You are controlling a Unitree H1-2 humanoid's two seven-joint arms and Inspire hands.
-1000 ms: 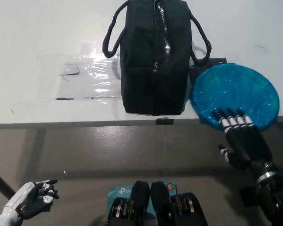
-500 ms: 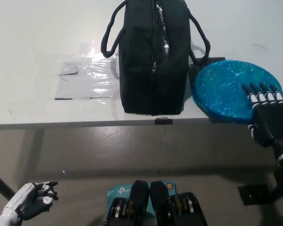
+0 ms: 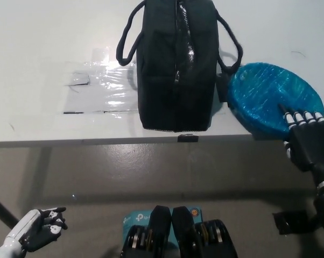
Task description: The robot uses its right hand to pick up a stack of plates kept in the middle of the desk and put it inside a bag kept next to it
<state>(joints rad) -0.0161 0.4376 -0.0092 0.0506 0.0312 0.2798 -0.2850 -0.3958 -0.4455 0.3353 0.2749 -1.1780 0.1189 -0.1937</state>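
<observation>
One stack of blue plates (image 3: 272, 97) sits at about 3 o'clock in my head view, tipped up off the white counter (image 3: 43, 54), its near edge raised and its face slanting toward 10 o'clock. It appears as an oval whose long axis runs from 10 to 4 o'clock. My black right hand (image 3: 308, 141) is at the stack's near right rim, with the fingers (image 3: 301, 116) laid over the top of that edge; I take it as holding the plates, though the underside of the grip is hidden. The black bag (image 3: 177, 64) stands just beside the stack, toward 12 o'clock, with its long axis running 12 to 6, the zipper line along the top and a handle loop on each side. A clear plastic sheet (image 3: 100, 86) lies flat at 10 o'clock. Below the counter's front edge is grey floor (image 3: 124, 172). My white left hand (image 3: 38, 228) rests low at 7 o'clock, fingers loosely curled, holding nothing.
</observation>
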